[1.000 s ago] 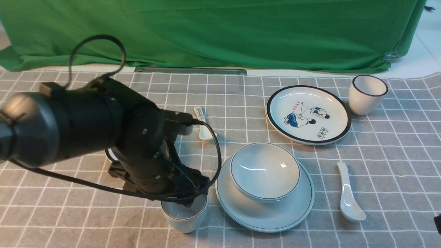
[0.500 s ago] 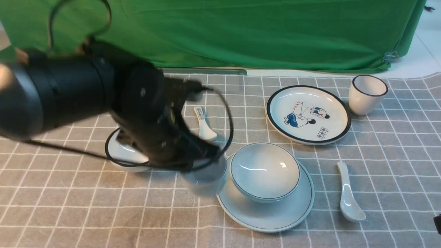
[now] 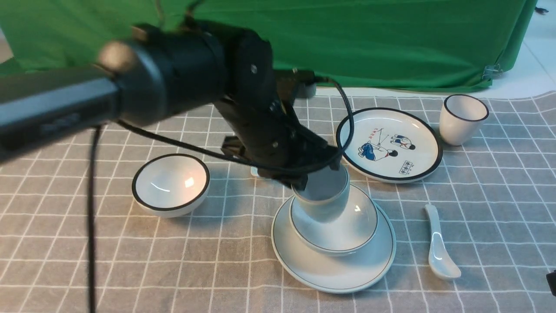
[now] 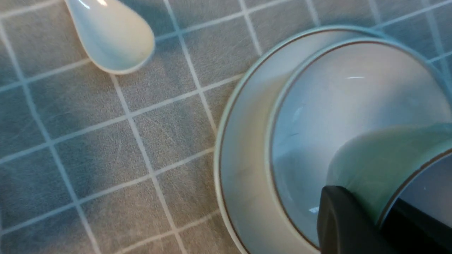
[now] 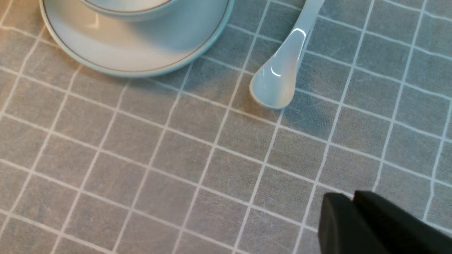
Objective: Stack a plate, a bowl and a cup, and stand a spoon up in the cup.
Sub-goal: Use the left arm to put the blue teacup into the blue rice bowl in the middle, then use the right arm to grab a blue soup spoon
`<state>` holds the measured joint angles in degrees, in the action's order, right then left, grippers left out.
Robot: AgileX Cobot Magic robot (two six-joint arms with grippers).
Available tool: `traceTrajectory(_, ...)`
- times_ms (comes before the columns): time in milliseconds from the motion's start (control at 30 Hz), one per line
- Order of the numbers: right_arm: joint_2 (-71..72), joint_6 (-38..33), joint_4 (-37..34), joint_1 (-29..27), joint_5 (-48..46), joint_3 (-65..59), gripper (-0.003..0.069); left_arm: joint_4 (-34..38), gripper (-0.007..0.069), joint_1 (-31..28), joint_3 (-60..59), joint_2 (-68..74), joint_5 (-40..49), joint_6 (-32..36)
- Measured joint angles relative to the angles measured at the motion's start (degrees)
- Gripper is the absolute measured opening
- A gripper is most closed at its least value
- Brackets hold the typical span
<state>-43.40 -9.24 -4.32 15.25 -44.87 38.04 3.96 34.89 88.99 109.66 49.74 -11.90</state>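
- Front camera, robot's side, looks forward and down: left claw (image 3: 319,174) mid-frame, green backdrop (image 3: 347,43) far behind it.
- Left wrist camera, very close, peers past that claw's cup (image 4: 381,155) onto bowl (image 4: 317,98) and plate (image 4: 240,148) below it; front view shows both too.
- Right wrist camera hangs low over the cloth (image 5: 141,158), right claw (image 5: 353,211) nearest, spoon (image 5: 279,77) ahead of it, plate beyond.

Two plates: the pale plate (image 3: 330,274) and, behind it to the right, a picture plate (image 3: 386,130). Two bowls: the pale bowl (image 3: 347,230) on that pale plate, a black-rimmed bowl (image 3: 170,184) to its left. Two cups: the pale cup (image 3: 323,204) over the plate, a black-rimmed cup (image 3: 462,119) well behind it to the right. Two spoons: the long spoon (image 3: 438,248) right of the plate, a short spoon (image 4: 109,35) near its far left edge.
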Motion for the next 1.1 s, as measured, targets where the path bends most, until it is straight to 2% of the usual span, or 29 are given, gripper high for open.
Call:
traceTrajectory(433,0.0,-0.4,0.0,0.0,0.2,0.0,0.0088,3.0,0.0045,0.0,0.9,4.5,-3.9,0.2)
traceTrajectory(600,0.0,-0.5,0.0,0.0,0.2,0.0,0.0088,3.3,0.0095,0.0,1.0,4.5,-4.3,0.9)
traceTrajectory(800,0.0,-0.5,0.0,0.0,0.2,0.0,0.0088,3.9,0.0221,0.0,1.0,4.5,-4.9,1.3)
traceTrajectory(900,0.0,-0.7,0.0,0.0,0.5,0.0,0.0088,3.9,0.0257,0.0,1.2,4.5,-4.9,2.7)
traceTrajectory(1100,-1.8,2.3,2.5,0.0,-1.4,2.5,0.0064,-0.2,0.0268,0.0,5.2,2.8,-0.4,3.2)
